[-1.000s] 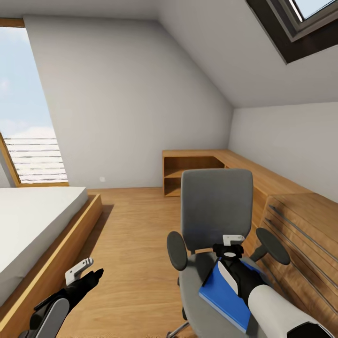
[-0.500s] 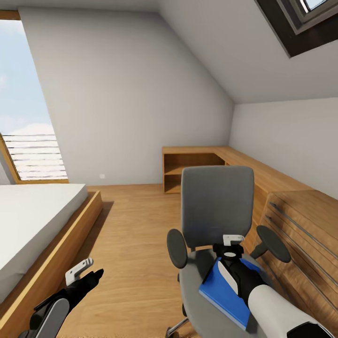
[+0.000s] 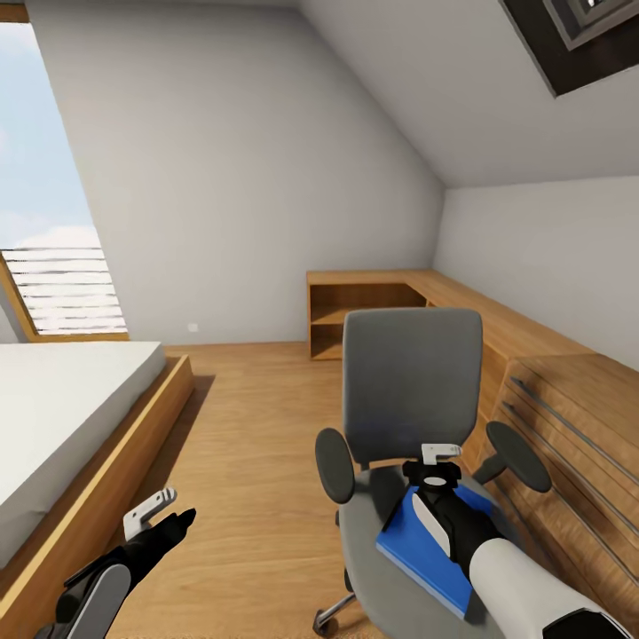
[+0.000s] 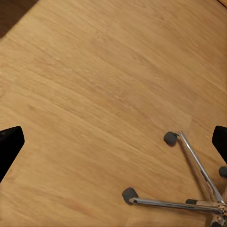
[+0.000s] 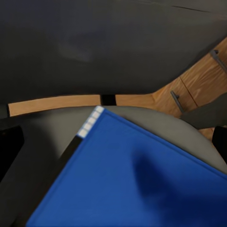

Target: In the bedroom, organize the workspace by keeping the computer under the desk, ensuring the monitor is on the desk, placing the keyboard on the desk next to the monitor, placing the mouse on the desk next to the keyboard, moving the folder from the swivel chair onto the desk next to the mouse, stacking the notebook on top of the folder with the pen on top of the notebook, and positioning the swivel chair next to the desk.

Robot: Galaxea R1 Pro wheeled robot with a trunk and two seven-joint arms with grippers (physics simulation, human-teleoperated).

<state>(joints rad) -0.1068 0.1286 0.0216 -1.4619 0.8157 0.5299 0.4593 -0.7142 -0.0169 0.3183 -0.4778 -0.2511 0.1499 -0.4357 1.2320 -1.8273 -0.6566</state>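
No legible writing on folder (image 3: pixel 424 550) or elsewhere. Blue folder lies flat on seat of swivel chair (image 3: pixel 410 390), directly under right claw (image 3: pixel 437 479). Right arm reaches forward and down over seat; right claw fingers spread, nothing gripped. Left claw (image 3: pixel 160 515) held low beside chair, above wooden floor (image 4: pixel 94 94), fingers apart, empty. Chest with bar handles (image 3: pixel 568 435) just beside chair.
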